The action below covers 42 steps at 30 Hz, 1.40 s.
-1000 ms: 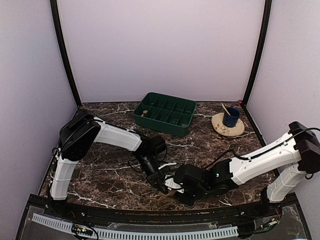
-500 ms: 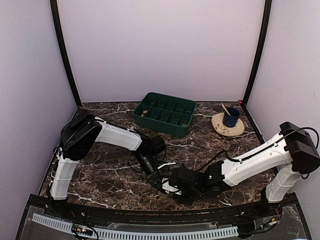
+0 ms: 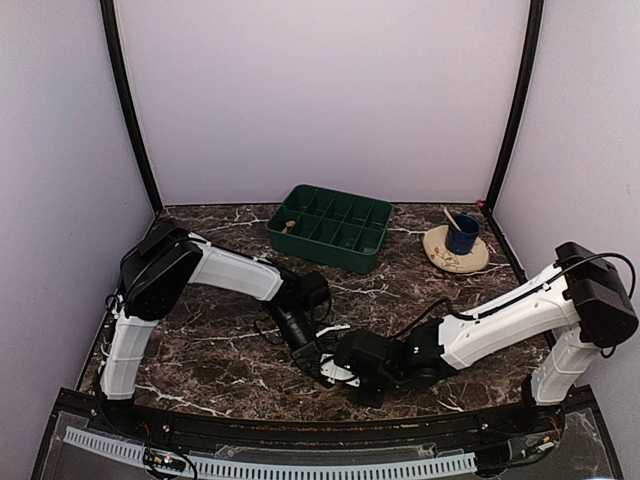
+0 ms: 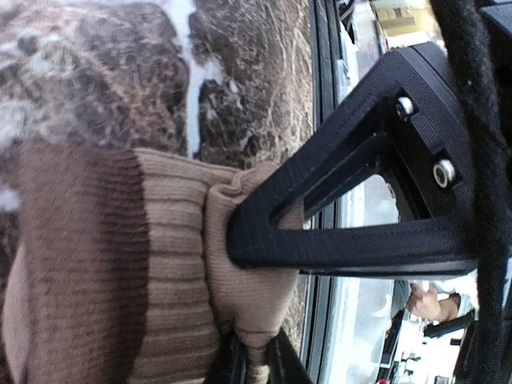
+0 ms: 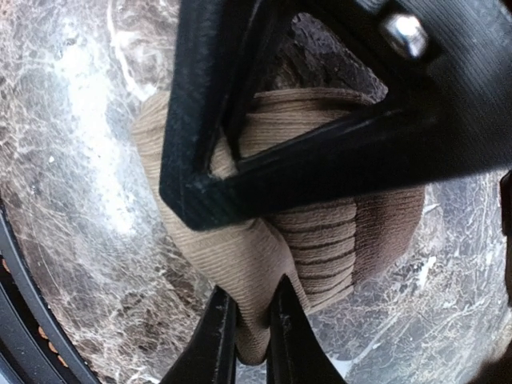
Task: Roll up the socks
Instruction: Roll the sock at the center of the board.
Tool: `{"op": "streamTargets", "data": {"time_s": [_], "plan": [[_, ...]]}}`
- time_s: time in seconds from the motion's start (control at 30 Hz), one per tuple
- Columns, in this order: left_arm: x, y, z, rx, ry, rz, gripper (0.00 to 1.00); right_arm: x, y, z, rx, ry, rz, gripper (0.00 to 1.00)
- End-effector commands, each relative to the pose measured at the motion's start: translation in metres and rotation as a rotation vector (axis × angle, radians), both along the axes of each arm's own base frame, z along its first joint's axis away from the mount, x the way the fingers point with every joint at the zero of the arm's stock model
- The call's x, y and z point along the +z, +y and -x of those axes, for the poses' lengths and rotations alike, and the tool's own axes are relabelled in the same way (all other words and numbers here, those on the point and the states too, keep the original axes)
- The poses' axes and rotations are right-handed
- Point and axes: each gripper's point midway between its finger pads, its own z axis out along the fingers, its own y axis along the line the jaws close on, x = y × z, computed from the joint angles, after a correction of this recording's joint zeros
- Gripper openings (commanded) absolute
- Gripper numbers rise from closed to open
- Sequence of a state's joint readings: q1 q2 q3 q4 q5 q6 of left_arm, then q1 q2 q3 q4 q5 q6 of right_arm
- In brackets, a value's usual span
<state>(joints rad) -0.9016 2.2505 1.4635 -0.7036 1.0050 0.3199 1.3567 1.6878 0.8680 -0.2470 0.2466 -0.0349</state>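
The socks [image 4: 160, 264] [image 5: 320, 232] lie bunched as one ribbed tan bundle with a dark brown band, on the marble near the table's front edge. My left gripper [image 4: 256, 366] is shut on a fold of tan fabric at the bundle's end. My right gripper [image 5: 250, 332] is shut on another tan fold. Each wrist view shows the other gripper's black triangular finger pressed across the bundle. In the top view both grippers [image 3: 318, 358] [image 3: 347, 372] meet over the socks and hide them.
A green compartment tray [image 3: 320, 252] stands at the back centre. A tan plate [image 3: 445, 260] with a blue cup [image 3: 462, 236] sits at the back right. The black front rail [image 4: 324, 120] runs right beside the bundle.
My right gripper has stayed beside the left gripper, and its jaws have closed from half open onto the sock fabric. The left arm has barely moved.
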Motion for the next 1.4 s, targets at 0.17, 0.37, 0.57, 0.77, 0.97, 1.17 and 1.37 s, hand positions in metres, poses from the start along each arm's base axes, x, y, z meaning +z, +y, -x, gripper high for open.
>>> {"op": "streamTargets", "data": {"time_s": [0.17,0.37,0.57,0.77,0.97,1.17,1.37], "plan": [[-0.024,0.036,-0.032,0.12,-0.18,-0.137,0.28,-0.02,-0.009,0.022,-0.004,0.208,0.014,0.0],[-0.008,0.036,-0.039,0.188,-0.201,-0.081,0.34,-0.021,-0.009,0.024,-0.024,0.261,-0.017,0.0],[0.002,0.038,-0.048,0.252,-0.252,-0.052,0.44,-0.023,-0.01,0.025,-0.044,0.299,-0.033,0.0],[0.012,0.048,-0.073,0.362,-0.391,-0.06,0.44,-0.024,-0.013,0.021,-0.086,0.373,-0.05,0.0],[0.027,0.058,-0.086,0.486,-0.512,-0.025,0.46,-0.019,-0.009,0.021,-0.101,0.474,-0.09,0.0],[0.04,0.062,-0.089,0.544,-0.636,0.013,0.47,-0.016,-0.007,0.021,-0.098,0.559,-0.105,0.0],[0.047,0.062,-0.077,0.53,-0.766,0.031,0.47,-0.012,-0.004,0.021,-0.094,0.663,-0.124,0.0]]}}
